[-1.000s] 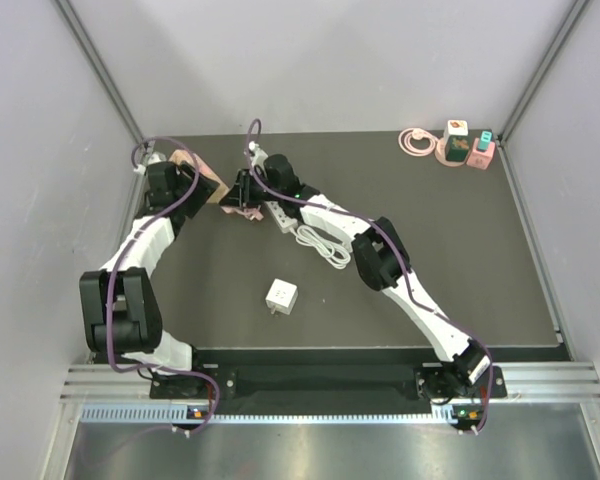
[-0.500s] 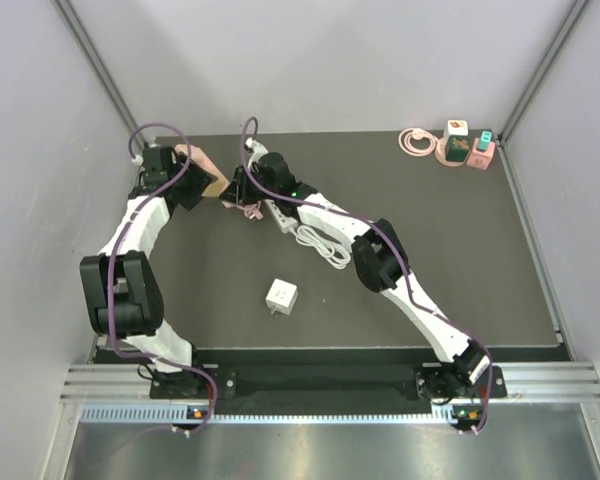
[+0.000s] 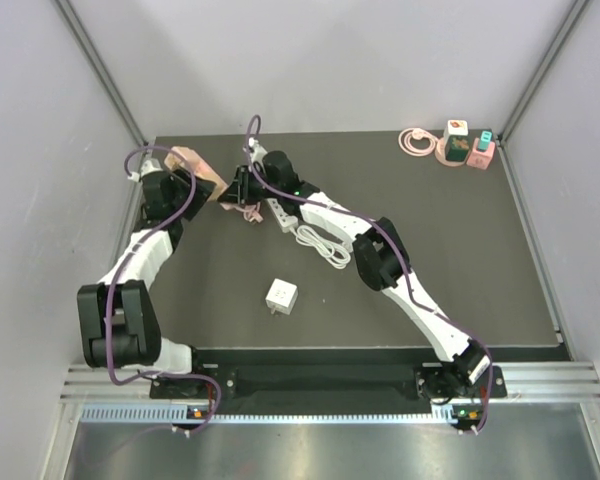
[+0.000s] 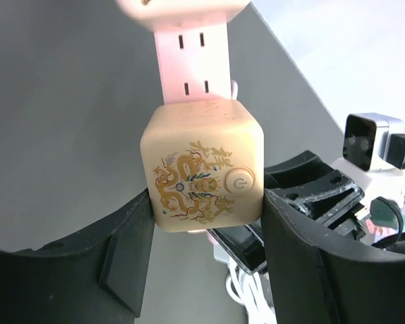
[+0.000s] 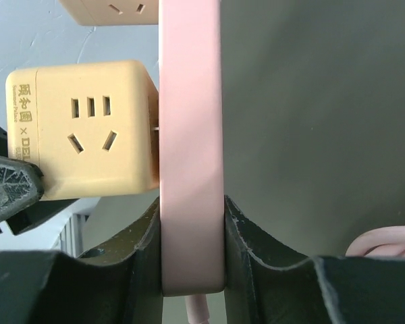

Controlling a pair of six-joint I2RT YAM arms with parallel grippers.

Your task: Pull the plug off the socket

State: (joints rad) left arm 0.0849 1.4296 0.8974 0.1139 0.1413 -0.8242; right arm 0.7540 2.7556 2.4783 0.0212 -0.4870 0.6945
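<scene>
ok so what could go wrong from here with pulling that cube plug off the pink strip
The left fingers grip the cube plug only by its smooth sides, so it may slip out as the pull starts. The right fingers pinch the pink strip by its broad faces, so it could twist or slide free. The white cable lies close by and might get dragged.

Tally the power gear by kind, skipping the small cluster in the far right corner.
Power strips: 2, the pink strip and the white strip
Cube sockets: 3, the yellow cube and the pale cube, both on the pink strip, plus the loose white cube
Total: 5
</scene>
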